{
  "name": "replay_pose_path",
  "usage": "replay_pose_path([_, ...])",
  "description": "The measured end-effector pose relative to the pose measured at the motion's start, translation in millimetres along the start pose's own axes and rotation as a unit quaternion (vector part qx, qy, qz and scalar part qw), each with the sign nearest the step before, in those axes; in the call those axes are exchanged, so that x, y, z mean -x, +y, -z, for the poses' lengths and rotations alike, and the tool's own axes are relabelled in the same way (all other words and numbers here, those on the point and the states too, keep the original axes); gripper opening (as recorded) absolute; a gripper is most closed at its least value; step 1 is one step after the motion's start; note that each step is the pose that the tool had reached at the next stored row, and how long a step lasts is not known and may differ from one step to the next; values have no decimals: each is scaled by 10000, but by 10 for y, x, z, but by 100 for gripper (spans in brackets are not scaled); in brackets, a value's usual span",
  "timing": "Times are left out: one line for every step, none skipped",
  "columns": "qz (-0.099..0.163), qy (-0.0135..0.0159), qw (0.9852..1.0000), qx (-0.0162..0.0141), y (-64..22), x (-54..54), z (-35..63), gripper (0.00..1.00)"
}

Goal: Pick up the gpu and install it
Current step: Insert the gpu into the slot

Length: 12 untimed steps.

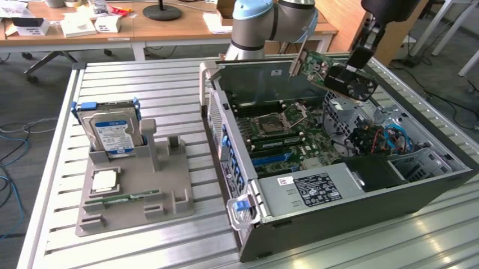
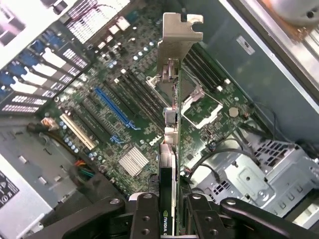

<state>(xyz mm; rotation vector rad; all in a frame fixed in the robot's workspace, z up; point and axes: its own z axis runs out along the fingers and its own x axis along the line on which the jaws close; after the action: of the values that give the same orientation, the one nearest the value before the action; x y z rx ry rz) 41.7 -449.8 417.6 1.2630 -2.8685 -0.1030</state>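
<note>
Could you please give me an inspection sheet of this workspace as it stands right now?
Surface: slatted metal table carrying an open computer case and a grey fixture.
Job's things: the gpu is held in the air above the motherboard, not seated in a slot.
Clutter: hard drive upright in the fixture; square chip and memory stick lying on it.
Grippers: gripper shut on the gpu's edge.
Cables: blue and red leads inside the case; blue cable on the floor.
Surroundings: wooden desks with boxes behind.

Green gpu (image 1: pixel 318 65), silver bracket (image 2: pixel 180 31), green motherboard (image 1: pixel 297 132) with a blue slot (image 2: pixel 114 106).
</note>
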Motion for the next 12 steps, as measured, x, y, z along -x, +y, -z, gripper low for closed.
replay_pose_path([93, 6, 10000, 2, 0, 0, -1, 26])
replay_pose_path([182, 12, 9998, 4, 0, 0, -2, 26])
replay_pose_path([272, 17, 9996, 6, 0, 0, -3, 26])
replay_pose_path([361, 23, 9993, 8, 0, 0, -5, 26])
replay_pose_path([451, 28, 9990, 9, 0, 0, -6, 26])
replay_pose_path([636, 40, 9980, 13, 0, 0, -9, 26])
replay_pose_path([728, 46, 9973, 15, -1, 0, -10, 26])
replay_pose_path([817, 51, 9966, 17, -1, 0, -12, 26])
replay_pose_path([907, 57, 9959, 19, -1, 0, -13, 26])
replay_pose_path([996, 63, 9950, 21, -1, 0, -14, 26])
replay_pose_path([1086, 68, 9941, 23, -1, 0, -16, 26])
replay_pose_path([1180, 74, 9930, 25, -1, 0, -17, 26])
